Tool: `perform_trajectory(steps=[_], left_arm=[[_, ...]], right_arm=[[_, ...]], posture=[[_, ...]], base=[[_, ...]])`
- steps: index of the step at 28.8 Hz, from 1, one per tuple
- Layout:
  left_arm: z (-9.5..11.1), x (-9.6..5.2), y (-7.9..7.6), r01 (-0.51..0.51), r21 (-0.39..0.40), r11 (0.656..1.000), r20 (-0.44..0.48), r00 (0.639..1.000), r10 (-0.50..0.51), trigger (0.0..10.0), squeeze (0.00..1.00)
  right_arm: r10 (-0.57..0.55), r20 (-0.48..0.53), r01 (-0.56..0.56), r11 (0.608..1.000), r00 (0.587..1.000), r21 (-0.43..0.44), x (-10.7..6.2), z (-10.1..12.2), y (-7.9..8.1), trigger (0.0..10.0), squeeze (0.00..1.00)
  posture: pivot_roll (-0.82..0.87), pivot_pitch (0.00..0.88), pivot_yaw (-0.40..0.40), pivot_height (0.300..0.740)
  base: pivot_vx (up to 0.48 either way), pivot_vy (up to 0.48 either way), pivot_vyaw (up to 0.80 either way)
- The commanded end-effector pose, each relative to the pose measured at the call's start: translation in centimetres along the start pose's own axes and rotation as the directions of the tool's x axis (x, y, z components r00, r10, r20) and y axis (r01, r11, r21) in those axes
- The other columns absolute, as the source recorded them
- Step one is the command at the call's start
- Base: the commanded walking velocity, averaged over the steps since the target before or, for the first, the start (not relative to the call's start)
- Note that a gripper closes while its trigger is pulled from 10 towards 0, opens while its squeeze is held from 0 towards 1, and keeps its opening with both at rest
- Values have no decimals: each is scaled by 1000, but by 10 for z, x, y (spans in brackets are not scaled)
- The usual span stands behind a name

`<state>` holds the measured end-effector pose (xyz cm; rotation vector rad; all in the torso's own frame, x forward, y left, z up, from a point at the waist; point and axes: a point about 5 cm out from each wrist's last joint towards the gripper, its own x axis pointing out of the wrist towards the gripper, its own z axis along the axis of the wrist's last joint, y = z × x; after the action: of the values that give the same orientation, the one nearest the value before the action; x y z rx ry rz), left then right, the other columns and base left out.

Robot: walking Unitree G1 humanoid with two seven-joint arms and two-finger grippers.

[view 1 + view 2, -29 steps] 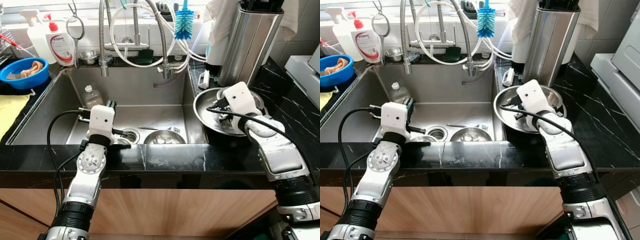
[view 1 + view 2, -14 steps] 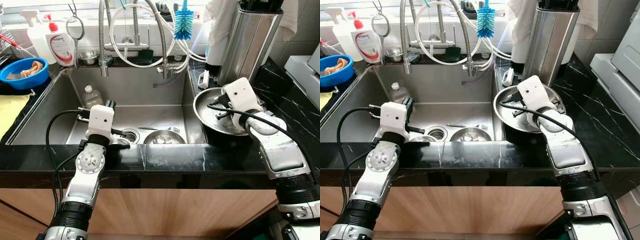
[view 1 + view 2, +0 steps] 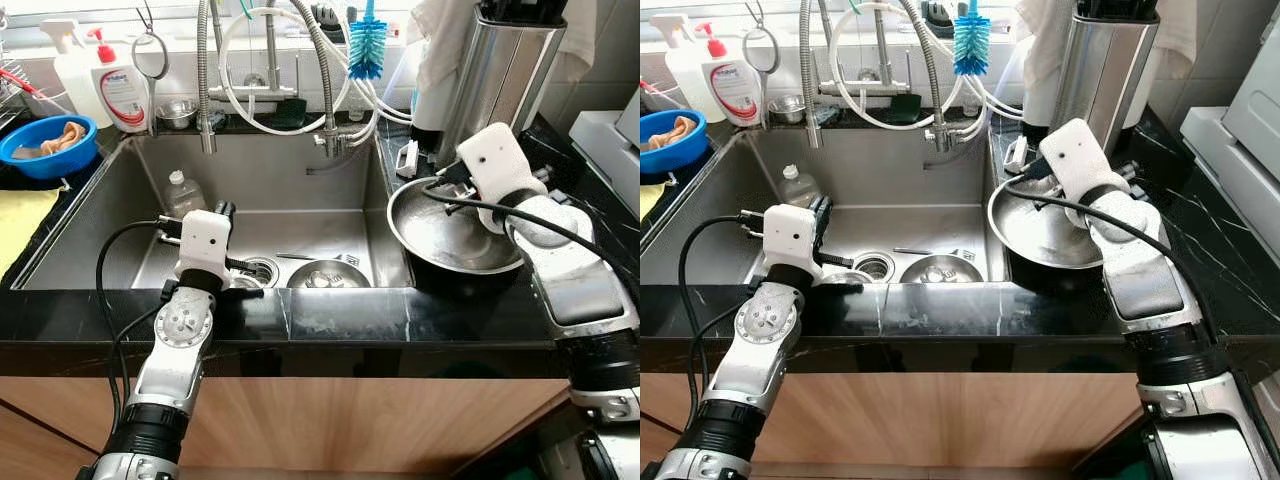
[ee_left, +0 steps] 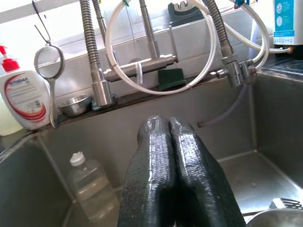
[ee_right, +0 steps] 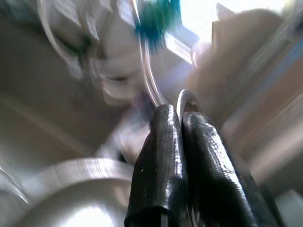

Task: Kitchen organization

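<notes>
Steel bowl (image 3: pixel 447 232) sits on the black bench (image 3: pixel 330 315) just right of the sink (image 3: pixel 120 215), lying flat so its mouth faces up; being round, it has no long axis to speak of. It looks light, rigid and slick, so the thin rim is the likely place to pinch, and it may slide or ring if nudged. The right tool (image 5: pixel 176 156) is at the bowl's far rim, its black fingers pinching what appears to be a small steel pot, though the wrist view is blurred. The left tool (image 4: pixel 169 165) hovers over the sink with fingers closed together, holding nothing, above a smaller bowl (image 3: pixel 328 274) and near a plastic bottle (image 3: pixel 183 192).
</notes>
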<state>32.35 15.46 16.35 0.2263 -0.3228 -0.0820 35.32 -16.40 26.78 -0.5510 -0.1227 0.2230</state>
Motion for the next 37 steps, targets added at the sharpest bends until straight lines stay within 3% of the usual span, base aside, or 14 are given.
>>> perform_trajectory(steps=[1,2,3,6,10,11,16,19,21,23,29,35,37], left_arm=[[2,2,1,0,-4,1000,2,1000,0,10000,0],[2,2,1,0,-4,1000,2,1000,0,10000,0],[1,1,0,-1,-7,1000,2,1000,1,10000,0],[1,1,0,-2,-8,1000,2,1000,2,10000,0],[1,1,0,-7,-8,1000,2,1000,7,10000,0],[1,1,0,-7,-8,1000,2,1000,7,10000,0],[1,0,2,-16,-3,1000,2,1000,16,10000,0],[1,-1,3,-18,-1,1000,0,1000,18,10000,0],[1,-1,3,-19,0,1000,0,1000,19,10000,0],[1,-1,3,-20,-1,1000,-1,1000,20,10000,0],[1,-2,3,-18,-1,1000,-3,1000,18,10000,0],[1,-1,2,-14,1,1000,-3,1000,14,10000,0],[1,-1,3,-14,2,1000,-3,1000,14,10000,0]], right_arm=[[64,189,-84,992,980,96,0,34,10,10000,0],[64,189,-84,992,980,96,0,34,10,10000,0],[184,290,-234,961,939,148,-2,50,31,10000,0],[226,319,-297,935,920,195,-2,52,41,10000,0],[398,399,-518,815,826,260,-7,54,76,10000,0],[398,399,-518,815,826,260,-7,54,76,10000,0],[492,447,-659,640,747,396,-8,48,104,10000,0],[551,420,-691,604,722,396,-8,37,117,10000,0],[547,414,-686,602,728,410,-6,34,118,10000,0],[542,321,-629,630,776,456,3,15,121,10000,0],[490,262,-551,665,831,504,10,3,118,10000,0],[447,217,-482,651,868,586,18,-7,117,10000,0],[432,181,-449,668,883,594,20,-11,116,10000,0]], posture=[[-221,0,33,731],[-221,0,33,731],[-223,0,31,731],[-222,0,30,731],[-218,0,23,731],[-218,0,23,731],[-209,0,19,731],[-208,0,17,731],[-207,0,17,731],[-207,0,17,731],[-206,0,21,731],[-200,0,23,731],[-200,0,23,731]], base=[[0,0,0],[0,0,0],[0,0,0],[0,0,0],[0,0,0],[0,0,0],[0,0,0],[0,0,0],[0,0,0],[0,0,0],[0,0,0],[0,0,0],[0,0,0]])
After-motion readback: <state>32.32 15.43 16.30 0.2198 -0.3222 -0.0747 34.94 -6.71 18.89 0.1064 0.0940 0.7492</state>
